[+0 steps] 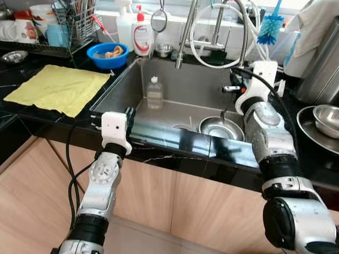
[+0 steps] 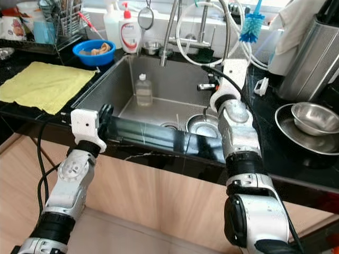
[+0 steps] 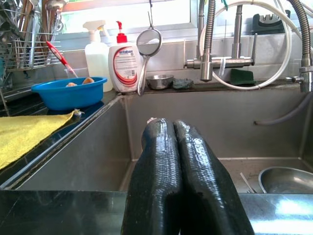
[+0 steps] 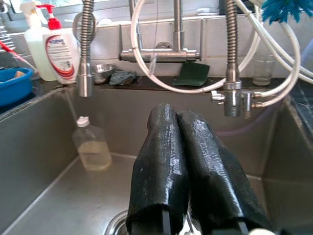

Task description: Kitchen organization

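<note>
Two grippers hang over a stainless-steel sink (image 1: 119,84) as the humanoid stands at a black countertop (image 1: 32,114). The left gripper (image 3: 168,128) rests at the sink's front edge, its black fingers pressed together and holding nothing. The right gripper (image 4: 178,117) reaches out above the basin on the robot's right side, its fingers likewise closed and empty.

A small clear bottle (image 1: 154,93) with a white cap stands upright on the sink floor near the back wall, its long axis vertical. It lies ahead of both grippers: forward and slightly to the right of the left one, forward and well to the left of the right one. A steel bowl (image 1: 222,128) sits in the basin almost directly beneath the right gripper, which is clearly the nearer arm to it.

A yellow cloth (image 1: 58,87) lies flat on the counter to the left, with a blue bowl (image 1: 107,54) and a soap dispenser (image 1: 142,34) behind it.

Tidying has apparently not yet started; whichever item goes first, the fingers would need to part before closing on it.
</note>
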Tool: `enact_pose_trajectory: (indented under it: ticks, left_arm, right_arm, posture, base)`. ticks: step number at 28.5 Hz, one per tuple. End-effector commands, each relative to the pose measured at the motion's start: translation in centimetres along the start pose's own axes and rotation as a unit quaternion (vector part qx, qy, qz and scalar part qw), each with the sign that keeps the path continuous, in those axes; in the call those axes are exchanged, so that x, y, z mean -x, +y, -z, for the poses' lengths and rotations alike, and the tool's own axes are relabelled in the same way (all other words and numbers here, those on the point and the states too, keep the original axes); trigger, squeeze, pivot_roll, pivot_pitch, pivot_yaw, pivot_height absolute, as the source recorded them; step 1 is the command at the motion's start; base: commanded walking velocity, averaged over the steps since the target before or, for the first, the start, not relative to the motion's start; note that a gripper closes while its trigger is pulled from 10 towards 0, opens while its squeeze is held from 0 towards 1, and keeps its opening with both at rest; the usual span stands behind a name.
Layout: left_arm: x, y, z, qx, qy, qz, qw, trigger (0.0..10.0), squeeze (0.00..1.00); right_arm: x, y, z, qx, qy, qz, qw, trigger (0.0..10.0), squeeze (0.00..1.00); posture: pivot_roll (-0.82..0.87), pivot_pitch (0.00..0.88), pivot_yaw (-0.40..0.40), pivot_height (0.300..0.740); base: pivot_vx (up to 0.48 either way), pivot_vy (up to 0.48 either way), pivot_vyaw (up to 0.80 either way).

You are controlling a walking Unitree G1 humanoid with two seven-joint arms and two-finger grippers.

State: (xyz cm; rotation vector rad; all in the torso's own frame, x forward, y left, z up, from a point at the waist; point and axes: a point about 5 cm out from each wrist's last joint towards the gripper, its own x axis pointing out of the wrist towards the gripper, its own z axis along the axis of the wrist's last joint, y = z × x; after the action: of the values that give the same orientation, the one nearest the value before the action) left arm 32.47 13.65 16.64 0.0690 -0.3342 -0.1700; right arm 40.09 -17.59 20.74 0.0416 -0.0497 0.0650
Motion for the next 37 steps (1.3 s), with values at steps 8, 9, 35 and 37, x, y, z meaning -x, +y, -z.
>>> enact_pose_trajectory:
  ticks: [8, 9, 35, 37]
  left_arm:
    - [-0.4, 0.4, -0.5, -0.009, -0.009, 0.0, 1.0, 10.0, 0.0]
    - [-0.3, 0.4, -0.5, -0.009, -0.009, 0.0, 1.0, 10.0, 0.0]
    - [0.0, 0.2, -0.3, -0.004, -0.002, -0.002, 1.0, 10.0, 0.0]
    - [0.0, 0.2, -0.3, -0.004, -0.002, -0.002, 1.0, 10.0, 0.0]
  right_arm:
    - [0.4, -1.5, 1.5, 0.009, 0.003, 0.04, 0.999, 10.0, 0.0]
    - [0.5, -1.7, 1.9, 0.013, 0.007, 0.046, 0.999, 10.0, 0.0]
    - [1.7, -1.5, 4.0, 0.032, -0.008, 0.045, 0.998, 10.0, 1.0]
    - [1.7, -1.5, 4.0, 0.032, -0.008, 0.045, 0.998, 10.0, 1.0]
  posture:
    - [0.11, 0.0, -0.021, 0.74]
    - [0.11, 0.0, -0.02, 0.74]
    - [0.11, 0.0, -0.022, 0.74]
    - [0.11, 0.0, -0.022, 0.74]
  base:
    - [0.0, 0.0, 0.0]
    - [0.0, 0.0, 0.0]
    - [0.0, 0.0, 0.0]
    - [0.0, 0.0, 0.0]
